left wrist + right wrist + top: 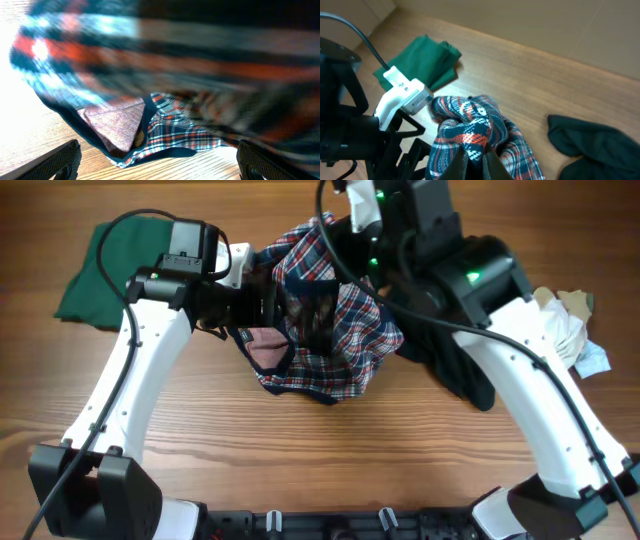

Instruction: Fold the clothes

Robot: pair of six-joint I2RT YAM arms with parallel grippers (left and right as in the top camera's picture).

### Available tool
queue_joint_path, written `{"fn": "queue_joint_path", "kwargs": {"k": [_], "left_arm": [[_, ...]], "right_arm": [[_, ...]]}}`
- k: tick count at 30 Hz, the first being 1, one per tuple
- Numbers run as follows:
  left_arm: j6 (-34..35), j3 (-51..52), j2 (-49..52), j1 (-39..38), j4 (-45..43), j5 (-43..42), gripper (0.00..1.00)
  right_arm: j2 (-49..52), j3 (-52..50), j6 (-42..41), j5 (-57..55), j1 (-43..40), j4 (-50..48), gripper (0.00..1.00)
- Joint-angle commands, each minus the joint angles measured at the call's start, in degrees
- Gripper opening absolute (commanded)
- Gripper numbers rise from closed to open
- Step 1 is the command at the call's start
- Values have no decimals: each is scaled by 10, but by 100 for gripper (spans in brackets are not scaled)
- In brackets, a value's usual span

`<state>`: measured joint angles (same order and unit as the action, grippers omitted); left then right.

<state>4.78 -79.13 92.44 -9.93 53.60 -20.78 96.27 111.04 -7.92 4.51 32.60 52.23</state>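
Observation:
A plaid garment in navy, red and white [340, 330] hangs bunched above the table, with its lower edge resting on the wood. My right gripper [335, 235] is shut on its top edge, and the wrist view shows the fingers [474, 155] pinching a plaid fold [470, 125]. My left gripper [265, 305] is wide open beside the garment's left side. In its wrist view the two fingers [160, 165] stand far apart, with the plaid cloth [185, 132] and its pinkish inner lining between and beyond them.
A folded green cloth [100, 270] lies at the back left and also shows in the right wrist view [422, 62]. A dark garment [450, 365] lies right of the plaid one, under my right arm. A white and beige pile [570, 330] sits at the far right.

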Motion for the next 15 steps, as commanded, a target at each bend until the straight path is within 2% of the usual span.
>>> {"fn": "queue_joint_path", "kwargs": {"k": [1,2,7,11,15], "left_arm": [[1,-7,-10,5,1,5,100],[1,-7,-10,5,1,5,100],[1,-7,-10,5,0,5,100],[2,-7,-10,5,0,5,100],[2,-7,-10,5,1,5,100]], "right_arm": [[12,3,-11,-7,2,-5,92],[10,3,-11,-18,-2,-3,99],[0,2,-40,-43,-83,40,100],[50,-2,-41,-42,-148,92,100],[153,-2,-25,-5,-175,131,92]]}}
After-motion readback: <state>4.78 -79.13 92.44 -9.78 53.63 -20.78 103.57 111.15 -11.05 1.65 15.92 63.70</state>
